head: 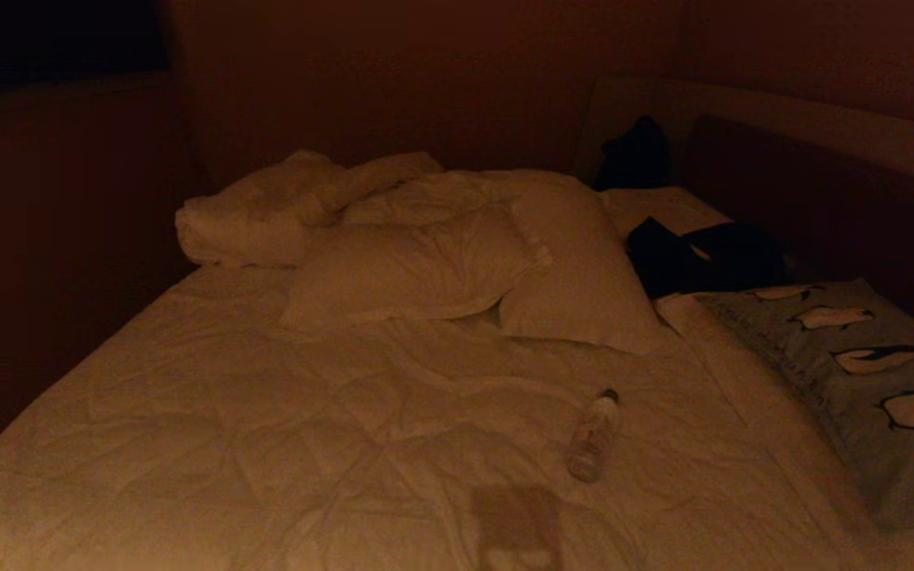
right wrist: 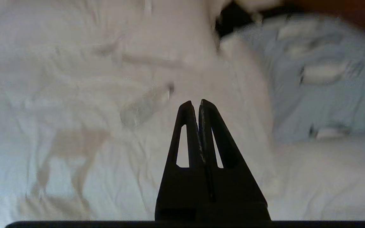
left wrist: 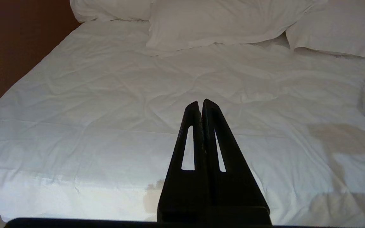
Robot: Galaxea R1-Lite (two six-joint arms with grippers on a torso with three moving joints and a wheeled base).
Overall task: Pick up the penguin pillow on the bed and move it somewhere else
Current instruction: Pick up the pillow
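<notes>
The penguin pillow [head: 862, 373] is lying along the bed's [head: 266, 444] right edge, its small lettering unreadable. Both the left hand [left wrist: 201, 104] and right hand [right wrist: 195, 105] are hovering over the duvet, fingers pressed together, holding nothing.

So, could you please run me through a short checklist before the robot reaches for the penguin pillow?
1. Penguin pillow located, on the right side of the bed: ok.
2. Pillow's top uncovered: ok; dark clothing lies just beyond its far end.
3. Right hand empty: ok, shut on nothing.
4. Right hand opened for the grasp: not ok.
5. Water bottle apart from the pillow: ok.
6. Left hand out of the way: ok, shut, above bare duvet.
</notes>
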